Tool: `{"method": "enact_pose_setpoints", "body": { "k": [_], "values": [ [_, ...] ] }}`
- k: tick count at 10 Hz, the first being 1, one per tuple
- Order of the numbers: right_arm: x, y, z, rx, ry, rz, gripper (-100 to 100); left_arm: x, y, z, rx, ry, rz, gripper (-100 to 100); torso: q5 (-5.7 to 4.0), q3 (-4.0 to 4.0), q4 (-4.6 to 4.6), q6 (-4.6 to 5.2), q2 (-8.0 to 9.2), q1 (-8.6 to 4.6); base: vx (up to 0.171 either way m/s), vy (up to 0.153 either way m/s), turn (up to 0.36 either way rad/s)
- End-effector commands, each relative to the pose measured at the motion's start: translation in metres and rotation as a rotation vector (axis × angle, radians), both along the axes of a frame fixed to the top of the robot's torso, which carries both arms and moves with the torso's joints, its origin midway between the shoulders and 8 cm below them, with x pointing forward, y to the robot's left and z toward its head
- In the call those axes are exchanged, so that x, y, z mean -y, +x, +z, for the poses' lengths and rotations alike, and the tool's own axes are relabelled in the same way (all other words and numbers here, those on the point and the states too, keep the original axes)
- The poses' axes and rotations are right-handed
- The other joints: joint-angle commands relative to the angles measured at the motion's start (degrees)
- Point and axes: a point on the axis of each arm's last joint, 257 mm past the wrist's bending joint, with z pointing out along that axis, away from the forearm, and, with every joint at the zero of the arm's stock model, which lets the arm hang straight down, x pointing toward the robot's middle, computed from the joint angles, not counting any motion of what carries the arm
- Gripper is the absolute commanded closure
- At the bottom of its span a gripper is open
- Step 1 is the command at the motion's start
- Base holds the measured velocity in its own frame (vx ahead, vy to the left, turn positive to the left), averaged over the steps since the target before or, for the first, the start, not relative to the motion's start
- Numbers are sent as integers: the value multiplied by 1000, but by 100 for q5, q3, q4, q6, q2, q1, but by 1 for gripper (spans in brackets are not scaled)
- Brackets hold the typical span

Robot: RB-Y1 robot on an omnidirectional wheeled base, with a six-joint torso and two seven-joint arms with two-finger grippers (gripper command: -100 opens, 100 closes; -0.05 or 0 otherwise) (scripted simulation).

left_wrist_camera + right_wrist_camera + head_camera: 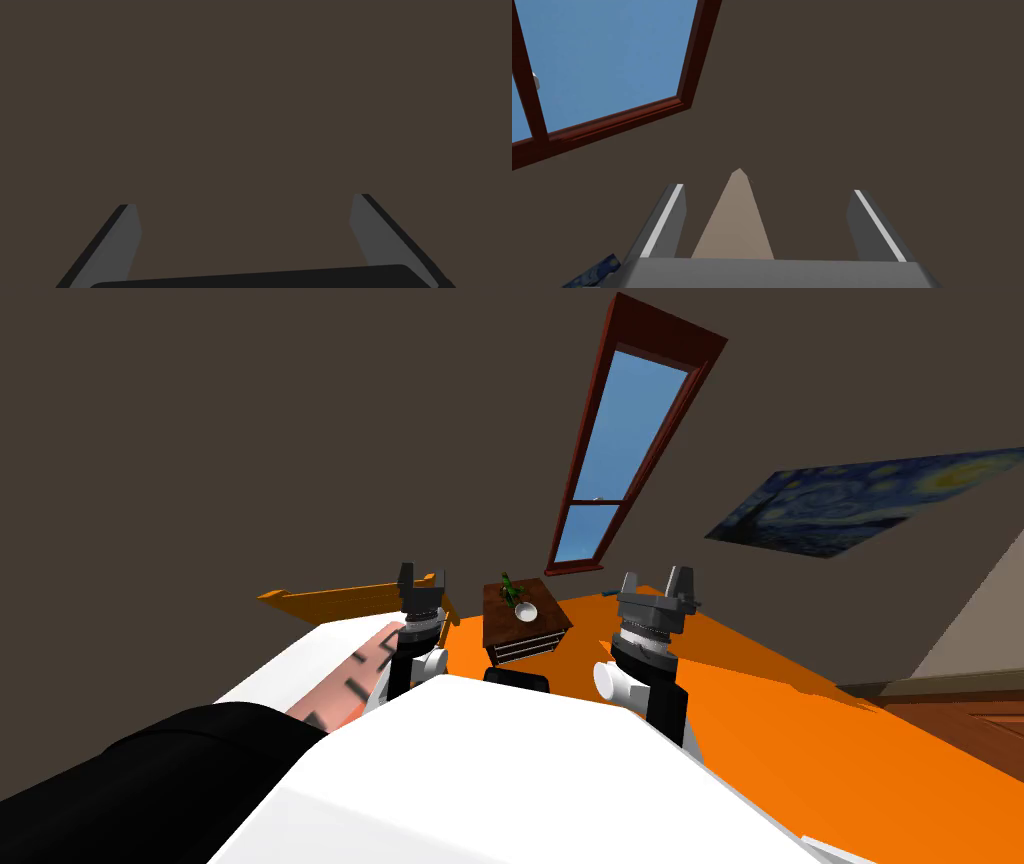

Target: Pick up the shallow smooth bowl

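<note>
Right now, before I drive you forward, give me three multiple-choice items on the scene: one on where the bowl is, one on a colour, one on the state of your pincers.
1. Where does the white bowl sit?
A on a shelf; B on the dark wooden side table; C on a chair.
2. What colour is the floor?
A grey; B green; C orange.
3. How do the left pincer and right pincer stand?
A both open and empty; B both shut; C one shut on the bowl.

Answers:
1 B: the bowl rests on the tabletop beside a green plant.
2 C: orange spreads all around the table.
3 A: each wrist view shows the fingers well apart, gripping nothing.
</note>
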Motion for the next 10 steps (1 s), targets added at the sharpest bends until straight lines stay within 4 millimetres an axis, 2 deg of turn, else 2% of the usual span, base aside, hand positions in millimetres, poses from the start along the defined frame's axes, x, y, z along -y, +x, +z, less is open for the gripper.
{"method": "enact_pose_setpoints", "body": {
  "k": [1, 4, 6, 8, 10],
  "values": [
    [-5, 4, -5, -20, -31, 16, -100, 0, 0, 0, 0, 0, 0, 0, 0, 0, 0, 0, 0, 0, -33, -3, 39],
    [-17, 18, -26, -99, -103, 48, -100, 0, 0, 0, 0, 0, 0, 0, 0, 19, 7, -1, 34, 1, -89, 9, 90],
    [-22, 30, -52, -181, -152, 61, -100, 0, 0, 0, 0, 0, 0, 0, 1, 19, 7, -1, 32, 3, -82, 22, 149],
    [-25, 44, -90, -289, -206, 65, -100, 0, 0, 0, 0, 0, 0, 0, 2, 19, 7, -3, 33, 10, -94, 38, 232],
    [-25, 56, -137, -420, -273, 60, -100, 0, 0, 0, 0, 0, 0, 0, 3, 22, 9, -2, 38, 11, -106, 43, 284]
  ]
}}
